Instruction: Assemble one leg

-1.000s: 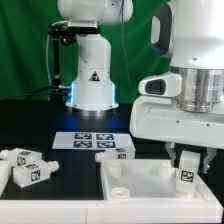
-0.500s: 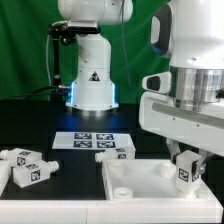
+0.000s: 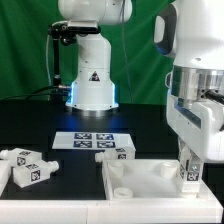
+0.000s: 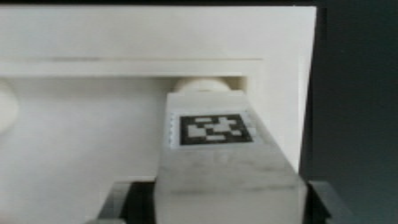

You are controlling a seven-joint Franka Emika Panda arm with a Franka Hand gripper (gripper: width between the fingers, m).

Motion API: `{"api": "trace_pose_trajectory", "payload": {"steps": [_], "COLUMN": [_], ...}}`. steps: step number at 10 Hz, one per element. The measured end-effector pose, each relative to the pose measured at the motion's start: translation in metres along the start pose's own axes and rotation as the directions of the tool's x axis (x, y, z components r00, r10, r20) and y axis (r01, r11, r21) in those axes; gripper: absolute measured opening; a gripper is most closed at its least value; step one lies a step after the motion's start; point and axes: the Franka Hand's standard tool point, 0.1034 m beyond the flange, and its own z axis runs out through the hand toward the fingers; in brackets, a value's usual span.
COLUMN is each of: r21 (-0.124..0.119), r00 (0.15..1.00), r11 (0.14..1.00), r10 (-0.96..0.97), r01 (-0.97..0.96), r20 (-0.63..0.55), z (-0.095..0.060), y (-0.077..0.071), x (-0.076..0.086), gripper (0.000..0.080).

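Leg held at the white panel
The gripper (image 3: 190, 166) was clamped on the white leg (image 4: 221, 150), which stood upright showing black-and-white tags on two faces, its round end at a corner of the panel (image 3: 140, 181) by the table's near edge.

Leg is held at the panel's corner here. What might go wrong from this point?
1. In the wrist view the leg looks slightly skewed against the panel, with its peg end right at the corner socket. Pushing on may jam the peg instead of seating it.
2. The gripper clamps the leg at the end far from the peg, so contact force might pivot the leg or make it slip between the fingers.
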Motion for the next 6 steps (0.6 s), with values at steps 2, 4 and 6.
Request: {"api": "trace_pose_trajectory", "payload": {"steps": [2,4,6], "r21": [0.0,-0.001,0.003], "r00": [0.996,0.914,0.884], "r11": [0.996,0.914,0.884], "r10": [-0.084,-0.405,-0.468], "r01": [0.084,0.405,0.468], "r20": [-0.001,-0.008,-0.008], "z": [0.0,-0.001,-0.001], "y": [0.0,0.0,0.005], "x": [0.0,-0.006,-0.016], "gripper": [0.044,0.0577,0.0647]}}
